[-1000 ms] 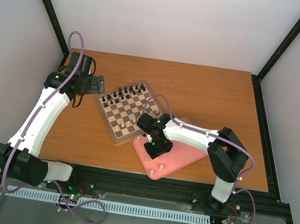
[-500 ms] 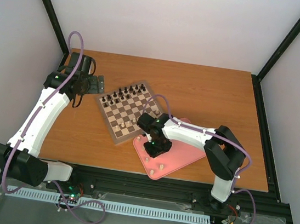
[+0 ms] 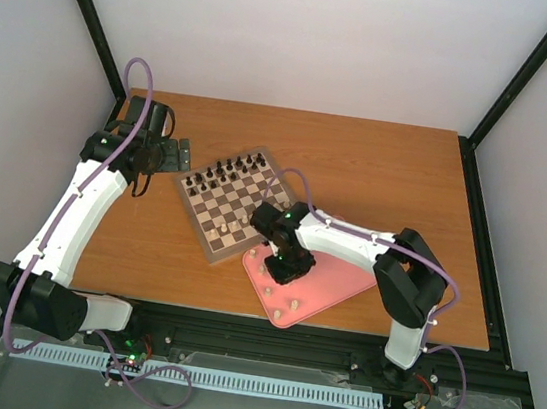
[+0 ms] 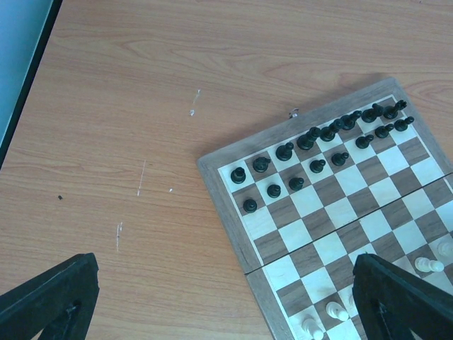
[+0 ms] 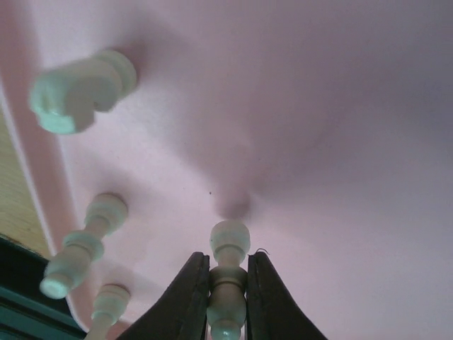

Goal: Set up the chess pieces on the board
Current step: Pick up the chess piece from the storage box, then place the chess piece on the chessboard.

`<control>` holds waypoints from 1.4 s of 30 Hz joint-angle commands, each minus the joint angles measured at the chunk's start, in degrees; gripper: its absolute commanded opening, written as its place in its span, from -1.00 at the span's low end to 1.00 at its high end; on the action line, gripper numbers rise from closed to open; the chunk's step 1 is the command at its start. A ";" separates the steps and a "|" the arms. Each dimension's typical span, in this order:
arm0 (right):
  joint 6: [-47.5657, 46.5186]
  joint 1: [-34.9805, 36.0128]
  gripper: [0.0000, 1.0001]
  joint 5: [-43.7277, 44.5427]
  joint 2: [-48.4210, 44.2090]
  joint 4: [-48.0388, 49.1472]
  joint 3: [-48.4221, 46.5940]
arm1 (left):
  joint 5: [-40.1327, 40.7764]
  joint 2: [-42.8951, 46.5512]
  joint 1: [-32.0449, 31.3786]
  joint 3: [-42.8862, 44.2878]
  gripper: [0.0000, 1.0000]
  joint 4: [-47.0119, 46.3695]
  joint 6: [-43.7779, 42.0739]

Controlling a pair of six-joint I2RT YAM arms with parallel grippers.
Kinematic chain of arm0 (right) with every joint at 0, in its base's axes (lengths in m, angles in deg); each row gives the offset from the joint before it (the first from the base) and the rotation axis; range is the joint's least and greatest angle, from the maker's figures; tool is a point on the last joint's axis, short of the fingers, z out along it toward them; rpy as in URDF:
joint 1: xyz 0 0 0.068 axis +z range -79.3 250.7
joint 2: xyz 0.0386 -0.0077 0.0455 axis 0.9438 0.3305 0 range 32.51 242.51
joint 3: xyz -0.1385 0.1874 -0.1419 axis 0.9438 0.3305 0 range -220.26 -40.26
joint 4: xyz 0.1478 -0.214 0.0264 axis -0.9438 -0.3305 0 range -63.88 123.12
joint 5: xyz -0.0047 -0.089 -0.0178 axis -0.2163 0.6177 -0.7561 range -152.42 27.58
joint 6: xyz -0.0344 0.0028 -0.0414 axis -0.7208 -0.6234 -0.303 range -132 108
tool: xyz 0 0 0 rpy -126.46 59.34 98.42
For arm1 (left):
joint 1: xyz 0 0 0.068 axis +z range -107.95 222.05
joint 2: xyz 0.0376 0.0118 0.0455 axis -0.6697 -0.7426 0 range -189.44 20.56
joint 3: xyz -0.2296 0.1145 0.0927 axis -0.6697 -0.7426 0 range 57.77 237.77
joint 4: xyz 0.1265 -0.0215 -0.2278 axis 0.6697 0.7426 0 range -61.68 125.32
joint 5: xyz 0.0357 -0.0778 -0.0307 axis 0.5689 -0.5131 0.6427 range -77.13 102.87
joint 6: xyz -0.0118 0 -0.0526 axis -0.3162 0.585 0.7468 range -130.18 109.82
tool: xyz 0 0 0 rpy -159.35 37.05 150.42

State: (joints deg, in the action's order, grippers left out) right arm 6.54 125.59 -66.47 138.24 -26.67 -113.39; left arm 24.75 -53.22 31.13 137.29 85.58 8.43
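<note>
Cream chess piece (image 5: 228,273), pinched between right jaws

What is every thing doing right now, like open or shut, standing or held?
Board: lying flat, partly set.
Black pieces: standing in two rows on the board.
Placed pale pieces: standing on the board, only a few.
Pink tray: lying flat, partly filled.
Loose pale pieces: waiting on the tray.
Held pale piece: pinched over the tray.
Right end effector: shut on the held pale piece.
Left end effector: open, holding nothing.
</note>
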 commanded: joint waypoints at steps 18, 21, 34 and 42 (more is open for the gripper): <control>-9.29 -10.03 -0.91 1.78 16.04 -15.99 -40.98 | -0.47 1.19 0.37 0.10 1.00 -0.90 0.00; -9.66 -10.16 -0.90 1.00 17.63 -16.04 -42.92 | -0.30 1.16 0.37 0.25 0.99 -0.80 -0.09; -10.19 -10.16 -0.89 -0.24 21.76 -14.98 -45.43 | -0.17 0.66 0.37 0.22 1.00 -0.80 -0.14; -10.54 -10.16 -0.89 0.94 23.37 -14.75 -46.52 | 0.16 0.31 0.37 0.28 0.99 -0.83 -0.06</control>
State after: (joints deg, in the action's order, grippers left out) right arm -3.21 115.71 -66.21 160.55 -40.88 -157.87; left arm 24.22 -53.19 31.13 136.99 85.25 8.43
